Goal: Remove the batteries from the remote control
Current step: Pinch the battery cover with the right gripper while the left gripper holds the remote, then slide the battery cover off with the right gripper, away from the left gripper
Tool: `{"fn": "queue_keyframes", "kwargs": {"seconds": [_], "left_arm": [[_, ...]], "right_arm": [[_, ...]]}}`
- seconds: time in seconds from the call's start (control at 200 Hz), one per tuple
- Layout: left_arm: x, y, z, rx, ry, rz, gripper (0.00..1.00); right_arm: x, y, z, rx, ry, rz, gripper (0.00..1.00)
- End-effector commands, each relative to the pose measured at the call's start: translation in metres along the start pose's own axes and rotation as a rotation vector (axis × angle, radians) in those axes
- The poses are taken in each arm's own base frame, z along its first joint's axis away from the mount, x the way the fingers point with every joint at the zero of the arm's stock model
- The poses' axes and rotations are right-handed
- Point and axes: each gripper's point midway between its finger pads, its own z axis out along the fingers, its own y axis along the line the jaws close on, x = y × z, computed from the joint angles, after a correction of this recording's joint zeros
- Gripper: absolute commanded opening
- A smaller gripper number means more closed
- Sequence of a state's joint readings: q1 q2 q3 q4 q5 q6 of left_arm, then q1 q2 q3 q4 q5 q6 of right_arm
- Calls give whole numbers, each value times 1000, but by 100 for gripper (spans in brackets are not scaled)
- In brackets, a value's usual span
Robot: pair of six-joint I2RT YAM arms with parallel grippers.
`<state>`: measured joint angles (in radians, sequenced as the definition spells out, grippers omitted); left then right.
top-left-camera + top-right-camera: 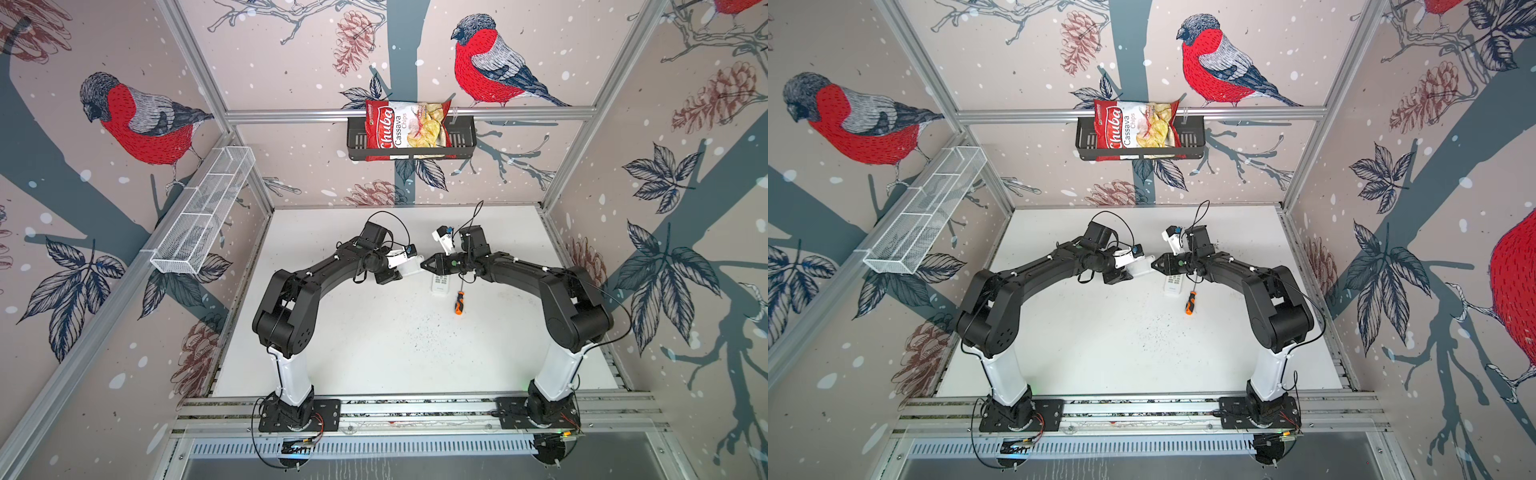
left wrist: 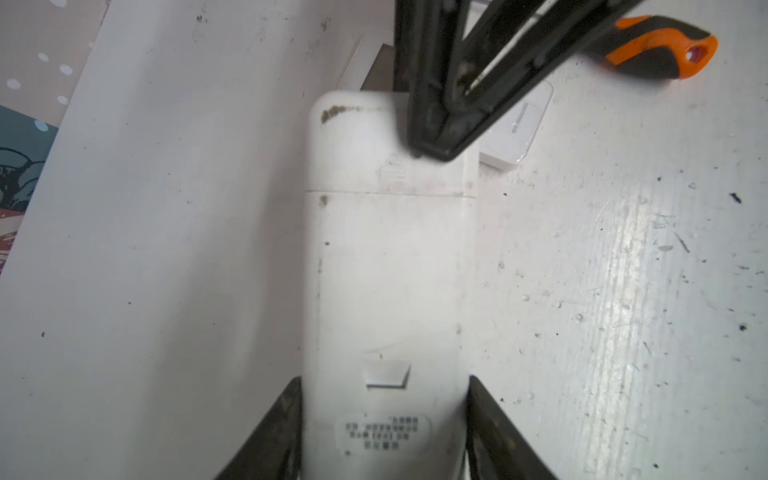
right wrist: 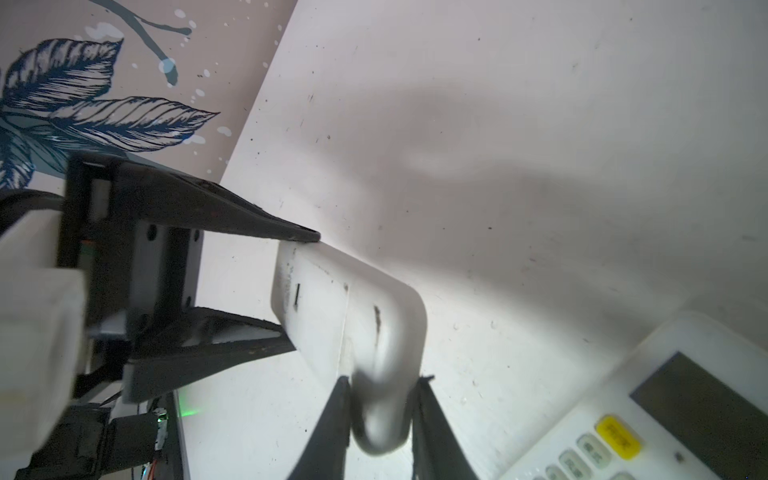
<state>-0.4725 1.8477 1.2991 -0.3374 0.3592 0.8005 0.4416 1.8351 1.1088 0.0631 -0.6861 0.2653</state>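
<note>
My left gripper (image 2: pixel 384 382) is shut on a white remote control (image 2: pixel 386 270), held off the table with its back toward the left wrist camera. A seam (image 2: pixel 386 192) crosses the back near the far end, and the back is closed. My right gripper (image 3: pixel 382 380) is shut on that rounded far end of the remote control (image 3: pixel 365 307). In both top views the grippers meet tip to tip mid-table, with the remote control (image 1: pixel 413 267) (image 1: pixel 1142 267) between them. No batteries show; they are hidden.
A second white remote (image 1: pixel 439 284) (image 3: pixel 665 395) lies face up, with a display and a yellow button, just below the right gripper. An orange-and-black screwdriver (image 1: pixel 459 302) (image 2: pixel 660 48) lies beside it. A chips bag (image 1: pixel 409 124) sits in a wall basket.
</note>
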Motion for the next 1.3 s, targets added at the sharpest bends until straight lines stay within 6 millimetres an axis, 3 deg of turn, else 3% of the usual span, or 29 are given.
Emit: {"fn": "queue_keyframes", "kwargs": {"seconds": [0.0,0.185,0.215,0.26,0.285,0.385,0.57,0.72,1.146,1.241,1.296], "left_arm": [[-21,1,-5,11,-91,15,41],[-18,-1,-3,18,-82,11,41],[-18,-2,-2,20,-82,11,40],[-18,-1,-2,20,-84,10,40],[-18,-2,-2,20,-85,12,40],[-19,-2,-3,23,-93,10,40],[-21,-3,-4,22,-106,5,39],[-24,-3,-4,24,-113,6,39],[-28,0,-4,25,-115,7,38],[-27,0,-2,28,-112,7,38],[-27,0,-3,27,-110,7,38]], "right_arm": [[-3,2,-1,-6,-15,-35,22],[-6,-3,-5,34,-25,-44,20],[-6,-2,-5,30,-23,-50,27],[-5,1,-4,21,-20,-57,48],[-5,2,-3,19,-19,-59,55],[-10,2,-1,12,-27,-62,63],[-20,4,3,-5,-34,-65,60],[-20,-2,7,30,-19,-68,45],[-11,-14,11,87,4,-61,18],[-11,-17,10,105,8,-65,19],[-10,-19,10,116,13,-68,32]]}}
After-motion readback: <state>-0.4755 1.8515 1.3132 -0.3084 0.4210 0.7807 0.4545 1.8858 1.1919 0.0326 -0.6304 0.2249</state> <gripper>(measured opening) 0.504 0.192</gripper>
